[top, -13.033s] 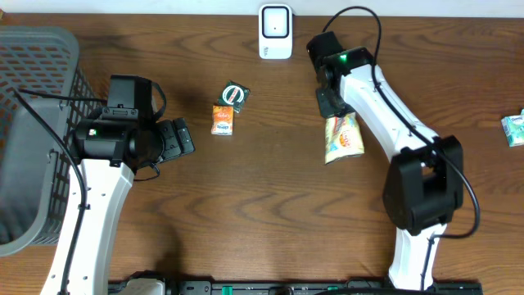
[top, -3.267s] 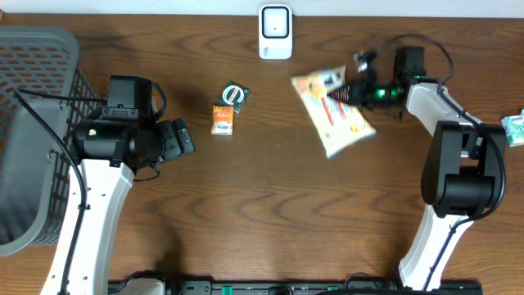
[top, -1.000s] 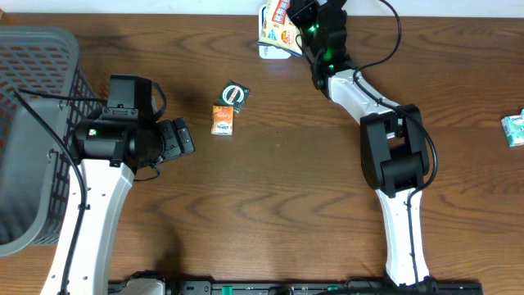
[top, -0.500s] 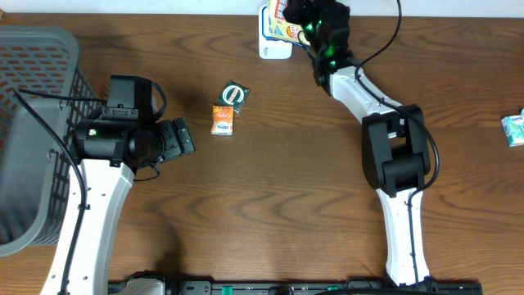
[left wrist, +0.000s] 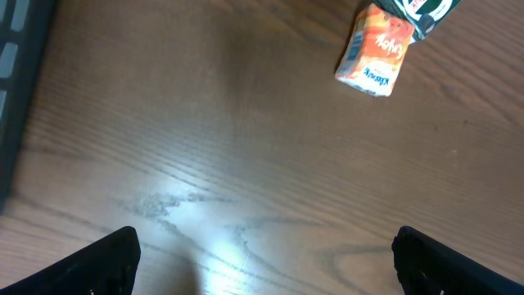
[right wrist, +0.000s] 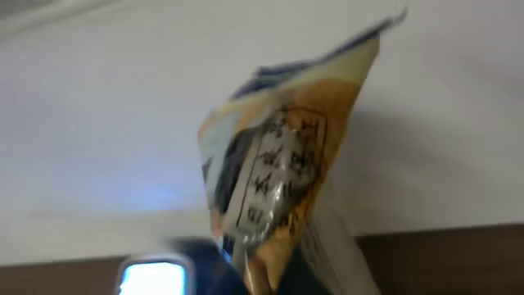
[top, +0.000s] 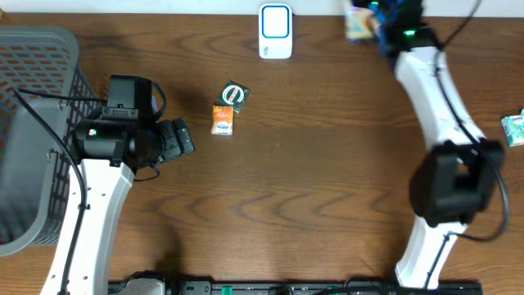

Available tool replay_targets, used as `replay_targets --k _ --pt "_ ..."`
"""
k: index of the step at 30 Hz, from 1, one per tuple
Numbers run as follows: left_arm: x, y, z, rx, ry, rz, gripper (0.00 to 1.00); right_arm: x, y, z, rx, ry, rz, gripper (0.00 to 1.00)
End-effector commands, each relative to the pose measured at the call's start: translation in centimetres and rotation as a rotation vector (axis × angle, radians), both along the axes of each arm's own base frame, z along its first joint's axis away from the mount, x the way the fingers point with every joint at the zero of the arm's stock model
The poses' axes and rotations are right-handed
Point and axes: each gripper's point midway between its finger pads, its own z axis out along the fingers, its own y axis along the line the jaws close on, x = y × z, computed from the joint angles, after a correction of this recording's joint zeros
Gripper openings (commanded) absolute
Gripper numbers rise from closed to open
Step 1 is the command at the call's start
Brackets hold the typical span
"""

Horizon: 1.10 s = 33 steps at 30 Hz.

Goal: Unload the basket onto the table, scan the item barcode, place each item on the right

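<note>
Dark wood-grain counter [top: 311, 188], matt, carries a white boxy scanner [top: 276, 31] at its far edge. The right fingers [top: 381, 15] are clamped on a crinkled, glossy snack packet [top: 358, 23], held aloft to the right of the scanner. Its long axis is near upright in the wrist view, and blur hides any barcode. Judgement: the packet has already been at the scanner and is now travelling right, away from it, and the right arm is the nearer. The left fingers [left wrist: 106, 260] stand wide and empty, well left of the scanner.

Some text legible: orange carton [left wrist: 372, 51] bears "Kleenex", blurred white script and a small-print band, bag [right wrist: 278, 176] a smeared dark print panel, green packet [top: 235, 93] an unreadable round emblem.
</note>
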Motion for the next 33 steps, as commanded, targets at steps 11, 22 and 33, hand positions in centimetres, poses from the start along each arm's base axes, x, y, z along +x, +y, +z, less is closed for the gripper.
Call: replay_targets --k 11,22,33 --pt "-0.1 0.2 0.0 0.003 0.005 0.004 0.97 -8.0 -24.2 -9.0 -0.346 0.497 -0.382 0.01" --pt "-0.1 0.2 0.0 0.003 0.005 0.004 0.98 -11.5 -32.2 -15.6 -0.228 0.655 -0.504 0.99" --pt "-0.1 0.2 0.0 0.003 0.005 0.004 0.98 -10.0 -25.1 -20.5 0.032 0.699 -0.175 0.87"
